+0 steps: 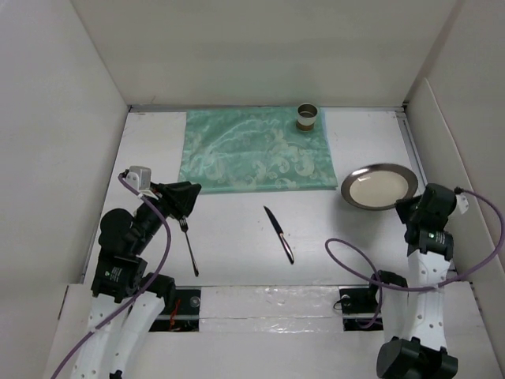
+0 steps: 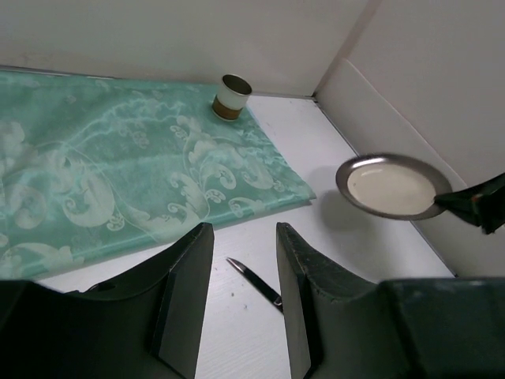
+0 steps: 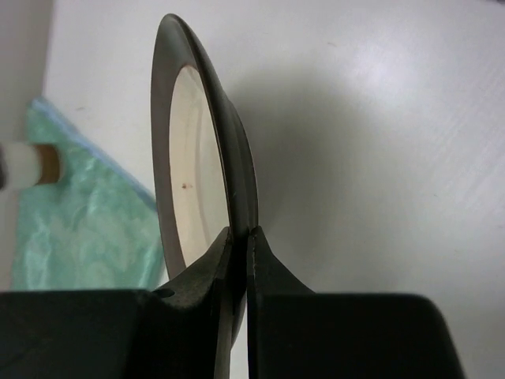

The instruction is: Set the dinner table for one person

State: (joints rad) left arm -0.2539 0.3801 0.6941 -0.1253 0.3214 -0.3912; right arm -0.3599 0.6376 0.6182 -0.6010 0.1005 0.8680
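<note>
The dinner table (image 1: 237, 253) is the white tabletop. My right gripper (image 1: 409, 207) is shut on the near rim of a dark-rimmed plate (image 1: 379, 186) with a cream centre, held just right of the green cloth's near right corner. The right wrist view shows both fingers pinching the plate's (image 3: 189, 158) rim at my gripper (image 3: 241, 233). My left gripper (image 1: 189, 193) is open and empty above the tines of a fork (image 1: 188, 246). A knife (image 1: 278, 234) lies mid-table and shows between my left gripper's (image 2: 243, 230) fingers, further off (image 2: 254, 275). A cup (image 1: 308, 117) stands at the cloth's far right corner.
A green patterned cloth (image 1: 252, 158) lies flat across the far middle of the table. White wall panels close in the left, far and right sides. The plate (image 2: 390, 186) casts a shadow on the bare table beside the cloth (image 2: 118, 174).
</note>
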